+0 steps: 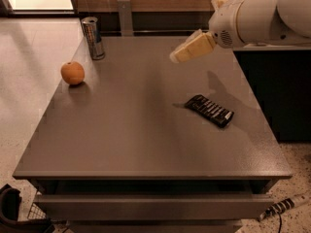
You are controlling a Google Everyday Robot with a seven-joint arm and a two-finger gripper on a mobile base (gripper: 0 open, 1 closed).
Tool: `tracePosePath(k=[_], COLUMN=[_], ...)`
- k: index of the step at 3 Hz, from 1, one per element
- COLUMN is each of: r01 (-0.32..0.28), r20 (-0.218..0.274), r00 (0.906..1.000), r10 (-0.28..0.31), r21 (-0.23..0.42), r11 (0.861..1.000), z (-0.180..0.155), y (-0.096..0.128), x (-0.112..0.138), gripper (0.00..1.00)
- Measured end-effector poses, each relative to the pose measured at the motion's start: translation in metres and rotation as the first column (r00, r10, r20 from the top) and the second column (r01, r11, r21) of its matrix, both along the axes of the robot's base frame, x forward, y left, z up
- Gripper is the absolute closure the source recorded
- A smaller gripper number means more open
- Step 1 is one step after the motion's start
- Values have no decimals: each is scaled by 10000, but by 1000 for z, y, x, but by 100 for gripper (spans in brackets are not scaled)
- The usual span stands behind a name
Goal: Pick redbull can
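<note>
The redbull can (93,37) is standing upright at the far left corner of the table (136,144), at about eleven o'clock from the tabletop's centre, with its long axis running vertically and its shiny rim facing up. The gripper (177,56) is hovering above the far middle of the table, carried by the white arm (257,18) that is reaching in from the upper right, and it is touching nothing. Whether the gripper is open or closed cannot be told from this view. From the gripper, the can is lying at roughly nine to ten o'clock, well apart from it, with bare tabletop between them, and the gripper's tip is already pointing leftward along that line. This is the relation the coming move is depending on: the robot's single arm will probably need to travel left and slightly farther back, then come down to the can's mid-height so that the upright body passes between the jaws. An orange (73,73) is sitting at about seven o'clock from the can, near it but not touching, so it is likely staying clear of a reach from the right. A dark ridged packet (209,110) is lying flat at about five o'clock from the gripper, away from that line.
</note>
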State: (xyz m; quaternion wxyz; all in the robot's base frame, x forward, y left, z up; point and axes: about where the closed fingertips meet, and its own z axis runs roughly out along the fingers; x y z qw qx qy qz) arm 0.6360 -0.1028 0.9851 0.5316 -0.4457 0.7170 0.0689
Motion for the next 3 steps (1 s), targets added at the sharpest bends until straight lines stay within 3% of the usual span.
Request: tracePosePath(k=[1,2,3], r01=[-1,-141,-731], r20=[1,-143,-354], r00=[10000,9998,9965], r10=[1,143,758], r21=[0,144,724], r11=[10000,9998,9947], z=[0,-10,-33], y=[0,15,65], x=[0,12,49], gripper=[0,0,0])
